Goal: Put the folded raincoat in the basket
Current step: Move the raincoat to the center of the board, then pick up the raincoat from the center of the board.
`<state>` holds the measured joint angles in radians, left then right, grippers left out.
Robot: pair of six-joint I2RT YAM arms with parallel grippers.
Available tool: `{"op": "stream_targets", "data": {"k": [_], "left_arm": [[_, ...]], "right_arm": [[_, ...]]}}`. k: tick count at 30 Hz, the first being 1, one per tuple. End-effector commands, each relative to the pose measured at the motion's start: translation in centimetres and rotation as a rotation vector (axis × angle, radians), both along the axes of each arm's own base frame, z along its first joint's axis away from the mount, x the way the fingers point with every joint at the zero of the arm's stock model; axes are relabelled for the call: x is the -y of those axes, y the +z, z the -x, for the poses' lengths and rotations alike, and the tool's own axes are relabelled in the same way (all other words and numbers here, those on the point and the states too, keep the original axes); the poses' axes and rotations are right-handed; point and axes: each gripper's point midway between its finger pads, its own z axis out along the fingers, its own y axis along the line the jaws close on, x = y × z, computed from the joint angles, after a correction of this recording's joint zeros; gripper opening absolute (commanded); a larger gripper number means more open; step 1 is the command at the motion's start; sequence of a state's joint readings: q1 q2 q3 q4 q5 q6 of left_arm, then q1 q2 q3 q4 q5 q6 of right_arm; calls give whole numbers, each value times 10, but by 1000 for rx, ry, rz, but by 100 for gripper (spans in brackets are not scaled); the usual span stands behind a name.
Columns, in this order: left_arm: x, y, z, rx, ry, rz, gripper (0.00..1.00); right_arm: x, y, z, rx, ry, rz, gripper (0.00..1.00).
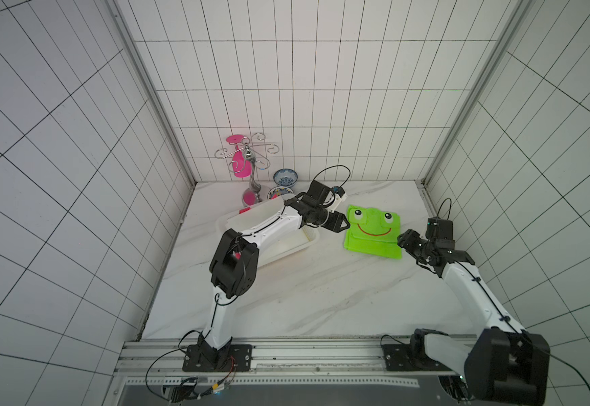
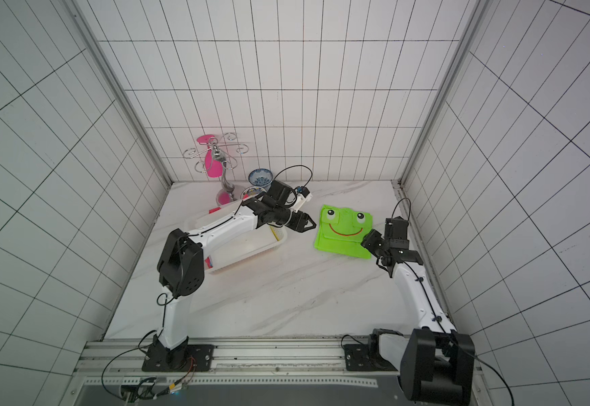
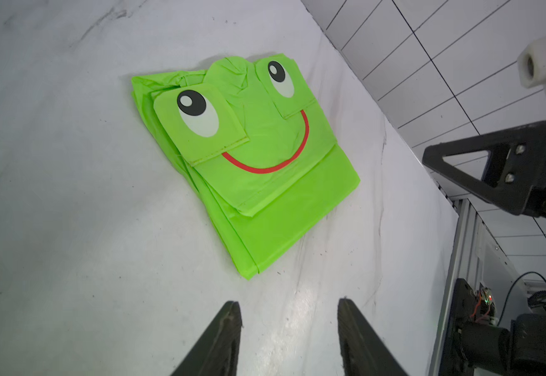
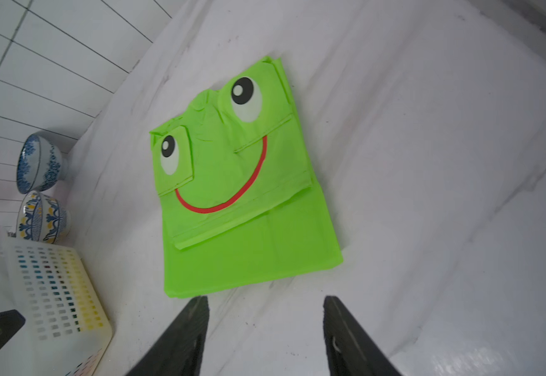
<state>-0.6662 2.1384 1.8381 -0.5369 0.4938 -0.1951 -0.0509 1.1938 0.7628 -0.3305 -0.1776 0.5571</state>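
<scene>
Raincoat (image 1: 371, 233) lies folded on the desk (image 1: 286, 298).
It is between the left jaws and right jaws; both stand apart, empty.

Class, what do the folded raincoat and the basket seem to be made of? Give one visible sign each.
The raincoat: likely thin plastic sheet, slightly glossy; it shows sharp creases and stitched flaps. The basket: probably moulded white plastic, smooth; its wall has regular perforations.

The bright green folded plastic raincoat (image 1: 372, 233), printed with a smiling frog face, lies flat on the marble counter (image 1: 304, 298), right of centre. The white perforated plastic basket (image 1: 288, 246) sits open side up to its left, apart from it.
</scene>
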Motion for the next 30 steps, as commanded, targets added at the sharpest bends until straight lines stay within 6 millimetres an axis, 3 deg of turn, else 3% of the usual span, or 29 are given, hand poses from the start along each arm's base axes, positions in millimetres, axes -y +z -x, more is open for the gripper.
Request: {"op": "stream_targets", "data": {"k": [1, 5, 13, 24, 30], "left_arm": [[16, -27, -21, -57, 62, -16, 51], [24, -57, -39, -82, 92, -57, 55], [33, -96, -62, -130, 143, -2, 60], [38, -142, -76, -219, 203, -6, 61], [41, -156, -78, -278, 197, 26, 51]], "right_arm": [[16, -23, -8, -26, 3, -8, 61], [27, -44, -28, -67, 20, -69, 62], [38, -84, -63, -153, 52, -149, 61], [20, -124, -75, -250, 128, -347, 62], [-3, -135, -77, -257, 194, -514, 55]]}}
